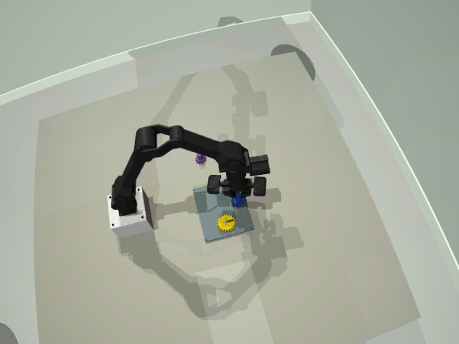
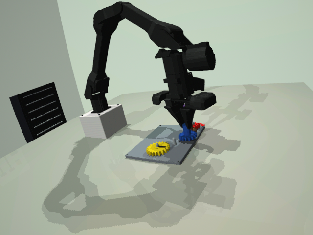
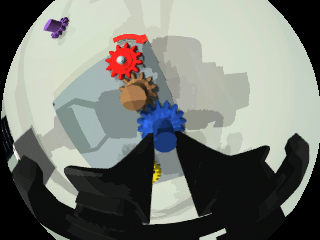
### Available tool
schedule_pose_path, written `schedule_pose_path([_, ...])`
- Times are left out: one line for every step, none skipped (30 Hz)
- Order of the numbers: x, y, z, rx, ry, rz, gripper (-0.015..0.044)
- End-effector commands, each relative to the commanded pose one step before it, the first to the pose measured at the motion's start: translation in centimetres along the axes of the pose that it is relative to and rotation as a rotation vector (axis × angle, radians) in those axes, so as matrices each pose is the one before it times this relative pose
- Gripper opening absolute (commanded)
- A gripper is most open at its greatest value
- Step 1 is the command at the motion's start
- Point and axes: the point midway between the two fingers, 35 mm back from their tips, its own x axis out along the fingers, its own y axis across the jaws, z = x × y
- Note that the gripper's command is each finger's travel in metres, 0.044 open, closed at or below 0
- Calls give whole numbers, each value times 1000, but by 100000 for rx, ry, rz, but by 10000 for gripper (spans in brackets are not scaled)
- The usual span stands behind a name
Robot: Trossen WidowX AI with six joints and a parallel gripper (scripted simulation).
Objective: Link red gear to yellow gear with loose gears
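Pale green walls (image 1: pixel 400 92) (image 2: pixel 240 37) surround a beige tabletop (image 1: pixel 315 240) (image 2: pixel 252 164) (image 3: pixel 280 100), with 1 black slatted panel (image 2: pixel 45 111) near 1 grey wall (image 2: pixel 33 45).

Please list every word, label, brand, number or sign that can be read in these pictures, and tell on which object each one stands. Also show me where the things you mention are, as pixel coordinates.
No readable words, brands or numbers.
Sign: a curved red arrow (image 3: pixel 130 38) beside the red toothed gear (image 2: pixel 196 125) (image 3: pixel 127 63), without text.
Mark: a black stripe on the yellow toothed gear (image 1: pixel 223 225) (image 2: pixel 154 151) (image 3: pixel 157 173), without text.
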Motion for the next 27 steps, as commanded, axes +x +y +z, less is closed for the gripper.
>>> schedule_pose_path([114,-88,9,-870,31,-203,0])
schedule_pose_path([35,-11,19,-1898,-1,0,0])
schedule_pose_path([38,-5,20,-2051,-1,0,0])
schedule_pose_path([29,1,14,-1612,-1,1,0])
schedule_pose_path([28,4,13,-1663,-1,1,0])
schedule_pose_path([30,7,13,-1931,-1,1,0])
schedule_pose_path([31,11,12,-2245,-1,1,0])
schedule_pose_path([30,15,10,-2492,-1,2,0])
schedule_pose_path([26,16,6,-2531,0,2,0])
schedule_pose_path([24,17,2,-2470,0,2,0])
schedule_pose_path([23,16,-3,-2368,0,2,0])
schedule_pose_path([24,15,-7,-2242,0,2,0])
schedule_pose_path([24,12,-11,-2091,1,1,0])
schedule_pose_path([23,9,-13,-1914,1,1,0])
schedule_pose_path([21,6,-15,-1709,1,1,0])
schedule_pose_path([20,2,-16,-1481,1,1,0])
schedule_pose_path([26,-3,-22,-1683,1,0,0])
schedule_pose_path([26,-9,-19,-1225,1,0,0])
schedule_pose_path([36,-17,-19,-1011,1,-1,0])
schedule_pose_path([32,-18,-9,-285,1,-1,0])
schedule_pose_path([22,-13,-2,107,0,-1,0])
schedule_pose_path([19,-18,2,410,0,-1,0])
schedule_pose_path([25,-18,7,768,-1,-1,0])
schedule_pose_path([24,-10,7,672,-1,-1,0])
schedule_pose_path([-10,1,1,347,0,0,26])
schedule_pose_path([-19,2,3,708,0,0,52])
schedule_pose_path([-30,3,5,1107,0,0,79])
